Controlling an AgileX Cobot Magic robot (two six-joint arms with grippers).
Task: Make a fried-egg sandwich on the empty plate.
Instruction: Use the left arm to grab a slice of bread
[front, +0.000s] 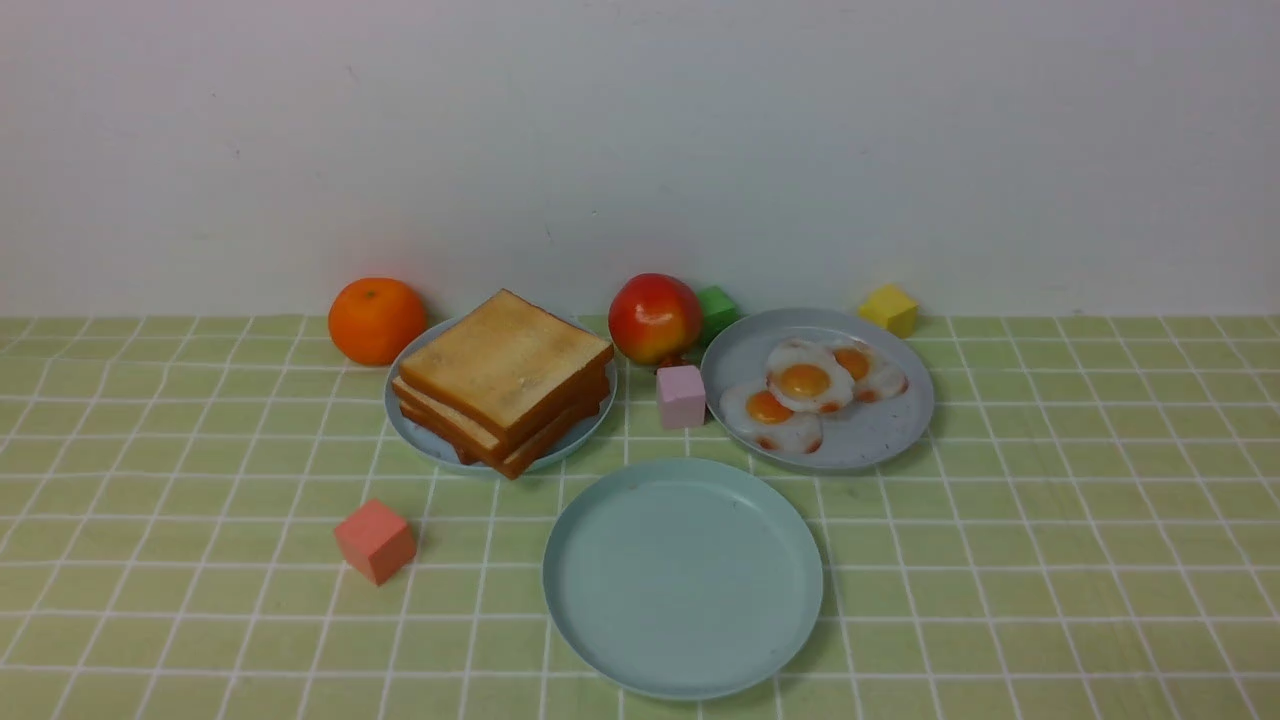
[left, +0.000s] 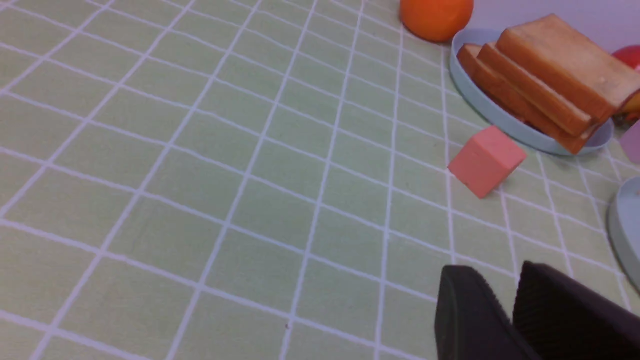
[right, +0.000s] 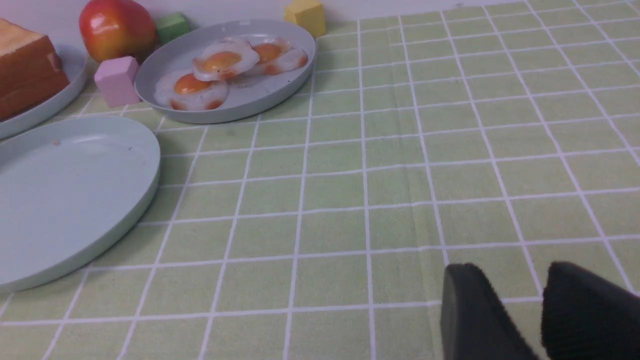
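**A:** How far along is the fried-egg sandwich?

**B:** It isn't started. On the tabletop (front: 1050, 560) the empty plate (front: 683, 640) lies bare. It is ahead of both sets of jaws and between them, well apart from either.

**A:** And the ingredients?

**B:** Both are farther off than that plate. The light blue plate (front: 420, 440) is ahead of the left jaws, and the grey speckled plate (front: 885, 440) is ahead of the right jaws. The stack of toast slices (front: 505, 375) sits on the blue one. The fried egg (front: 805, 382) rests across two smaller eggs on the speckled one.

**A:** Are the jaws carrying anything?

**B:** No. The left jaws and the right jaws each stand slightly parted over bare cloth, gripping nothing.

**A:** So what's left?

**B:** All of it, I'd judge: one slice onto the empty plate, the egg on that, then a second slice on top.
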